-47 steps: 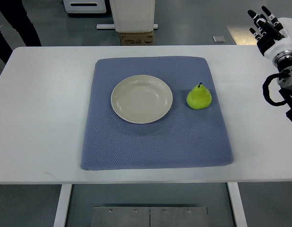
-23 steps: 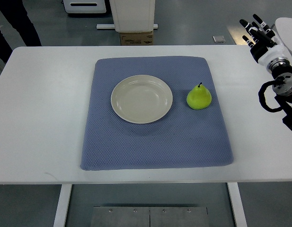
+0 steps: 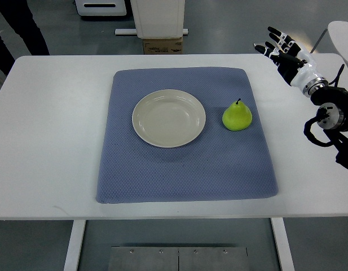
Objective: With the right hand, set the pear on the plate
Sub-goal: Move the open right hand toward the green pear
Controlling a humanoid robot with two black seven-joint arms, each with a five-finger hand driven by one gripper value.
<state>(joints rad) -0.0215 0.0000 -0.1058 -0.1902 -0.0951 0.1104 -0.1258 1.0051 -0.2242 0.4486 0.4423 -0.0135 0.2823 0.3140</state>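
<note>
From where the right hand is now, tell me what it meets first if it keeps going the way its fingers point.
Probably nothing: the right hand points up-left past the table's far edge, away from the pear. Height is unclear.

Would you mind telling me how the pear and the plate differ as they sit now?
The yellow-green pear stands upright, stem up; the round cream plate lies flat and empty. The pear is small and bulbous, the plate wider and shallow. Both rest apart on the blue-grey cloth mat, untouched.
</note>
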